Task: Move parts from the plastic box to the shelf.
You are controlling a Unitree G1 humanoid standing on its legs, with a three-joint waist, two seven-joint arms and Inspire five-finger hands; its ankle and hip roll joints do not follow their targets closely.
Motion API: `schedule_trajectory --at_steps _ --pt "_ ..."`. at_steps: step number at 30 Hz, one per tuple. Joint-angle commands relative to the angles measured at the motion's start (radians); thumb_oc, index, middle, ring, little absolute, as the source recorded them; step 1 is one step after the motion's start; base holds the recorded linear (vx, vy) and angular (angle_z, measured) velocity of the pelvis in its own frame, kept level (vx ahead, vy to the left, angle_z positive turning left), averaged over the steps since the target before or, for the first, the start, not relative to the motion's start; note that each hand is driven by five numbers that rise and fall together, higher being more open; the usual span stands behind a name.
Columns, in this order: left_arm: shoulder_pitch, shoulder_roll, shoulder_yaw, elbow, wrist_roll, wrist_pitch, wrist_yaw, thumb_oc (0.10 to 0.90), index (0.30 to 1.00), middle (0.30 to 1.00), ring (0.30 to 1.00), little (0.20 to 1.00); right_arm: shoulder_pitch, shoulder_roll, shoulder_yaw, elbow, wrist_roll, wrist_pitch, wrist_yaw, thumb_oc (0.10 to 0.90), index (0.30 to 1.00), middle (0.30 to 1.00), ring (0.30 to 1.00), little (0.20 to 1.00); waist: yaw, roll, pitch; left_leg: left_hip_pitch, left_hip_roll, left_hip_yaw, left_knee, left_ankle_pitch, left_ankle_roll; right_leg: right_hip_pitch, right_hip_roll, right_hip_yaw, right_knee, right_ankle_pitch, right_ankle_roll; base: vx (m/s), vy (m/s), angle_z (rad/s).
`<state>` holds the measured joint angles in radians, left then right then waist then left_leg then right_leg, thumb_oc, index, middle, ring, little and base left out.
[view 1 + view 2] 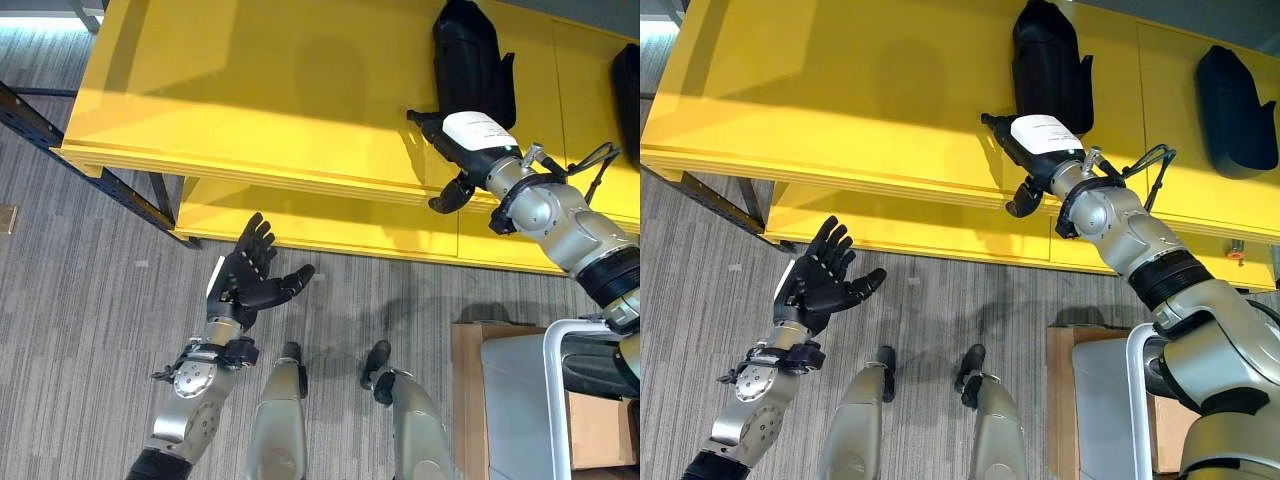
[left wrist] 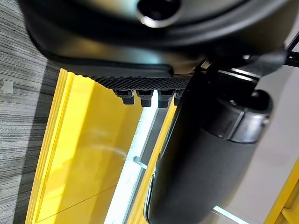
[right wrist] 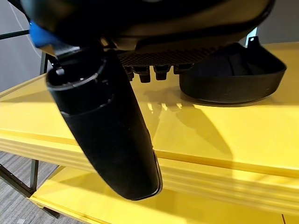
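A black moulded part (image 1: 470, 55) lies on the top board of the yellow shelf (image 1: 250, 90). My right hand (image 1: 462, 140) hovers over the board's front edge just in front of that part, open and holding nothing. In the right wrist view the part (image 3: 233, 79) rests on the board a little beyond the fingertips (image 3: 149, 72), apart from them. A second black part (image 1: 1235, 100) lies further right on the same board. My left hand (image 1: 250, 275) is raised over the floor in front of the shelf, open, palm inward and empty.
The shelf has a lower yellow board (image 1: 300, 220) and a dark metal frame (image 1: 30, 125) at the left. A grey box with a white rail (image 1: 520, 400) stands on a brown base (image 1: 465, 390) at the lower right. Grey striped floor (image 1: 90, 300) lies before the shelf.
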<state>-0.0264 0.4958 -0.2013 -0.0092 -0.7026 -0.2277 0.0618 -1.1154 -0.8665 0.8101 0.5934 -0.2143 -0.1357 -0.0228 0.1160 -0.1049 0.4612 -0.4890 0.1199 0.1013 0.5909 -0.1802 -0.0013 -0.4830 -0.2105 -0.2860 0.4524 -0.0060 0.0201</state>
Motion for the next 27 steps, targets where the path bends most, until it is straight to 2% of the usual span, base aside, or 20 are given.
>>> schedule_trajectory --at_steps 1,11,15,16,17,23,27 --pt "-0.011 0.041 0.013 -0.147 -0.014 -0.115 -0.014 0.9 1.0 1.0 1.0 1.0 -0.162 -0.035 -0.015 -0.027 0.027 -0.011 -0.07 0.9 1.0 1.0 1.0 1.0 0.005 0.013 -0.049 -0.023 0.028 -0.137 -0.085 0.075 -0.044 0.082 -0.029 0.05 0.088 -0.104 0.068 0.0 0.0 0.0" --pt "-0.015 0.034 0.021 -0.145 0.001 -0.111 -0.01 0.9 1.0 1.0 1.0 1.0 -0.06 -0.082 -0.102 -0.177 0.062 -0.03 -0.066 0.9 1.0 1.0 1.0 1.0 -0.008 0.008 -0.053 -0.025 0.029 -0.137 -0.081 0.073 -0.044 0.083 -0.029 0.048 0.084 -0.1 0.068 0.0 0.0 0.0" --pt "-0.026 0.019 0.022 -0.141 0.01 -0.111 -0.006 0.9 1.0 1.0 1.0 1.0 0.107 -0.097 -0.272 -0.37 0.167 -0.076 -0.077 0.9 1.0 1.0 1.0 1.0 -0.025 -0.001 -0.064 -0.012 0.03 -0.137 -0.082 0.067 -0.042 0.094 -0.028 0.049 0.082 -0.104 0.071 0.0 0.0 0.0" --pt "-0.026 0.019 0.022 -0.141 0.01 -0.111 -0.006 0.9 1.0 1.0 1.0 1.0 0.108 -0.097 -0.272 -0.371 0.167 -0.075 -0.077 0.9 1.0 1.0 1.0 1.0 -0.025 -0.002 -0.064 -0.012 0.03 -0.137 -0.082 0.067 -0.042 0.094 -0.028 0.049 0.082 -0.104 0.071 0.0 0.0 0.0" --pt "-0.025 0.017 0.022 -0.141 0.011 -0.111 -0.008 0.9 1.0 1.0 1.0 1.0 0.163 -0.098 -0.324 -0.418 0.195 -0.093 -0.079 0.9 1.0 1.0 1.0 1.0 -0.03 -0.003 -0.069 -0.008 0.03 -0.136 -0.086 0.068 -0.043 0.1 -0.029 0.047 0.077 -0.102 0.073 0.0 0.0 0.0" --pt "-0.02 0.016 0.019 -0.134 0.009 -0.106 -0.021 0.9 1.0 1.0 1.0 1.0 0.338 -0.081 -0.468 -0.552 0.272 -0.133 -0.072 0.9 1.0 1.0 1.0 1.0 -0.048 -0.011 -0.091 0.013 0.031 -0.135 -0.098 0.068 -0.043 0.119 -0.027 0.05 0.063 -0.101 0.075 0.0 0.0 0.0" --pt "-0.008 0.004 0.024 -0.123 0.014 -0.102 -0.031 0.9 1.0 1.0 1.0 1.0 0.514 0.001 -0.597 -0.636 0.351 -0.166 -0.062 0.9 1.0 1.0 1.0 1.0 -0.068 -0.014 -0.114 0.052 0.033 -0.128 -0.122 0.069 -0.042 0.156 -0.024 0.053 0.027 -0.091 0.081 0.0 0.0 0.0"
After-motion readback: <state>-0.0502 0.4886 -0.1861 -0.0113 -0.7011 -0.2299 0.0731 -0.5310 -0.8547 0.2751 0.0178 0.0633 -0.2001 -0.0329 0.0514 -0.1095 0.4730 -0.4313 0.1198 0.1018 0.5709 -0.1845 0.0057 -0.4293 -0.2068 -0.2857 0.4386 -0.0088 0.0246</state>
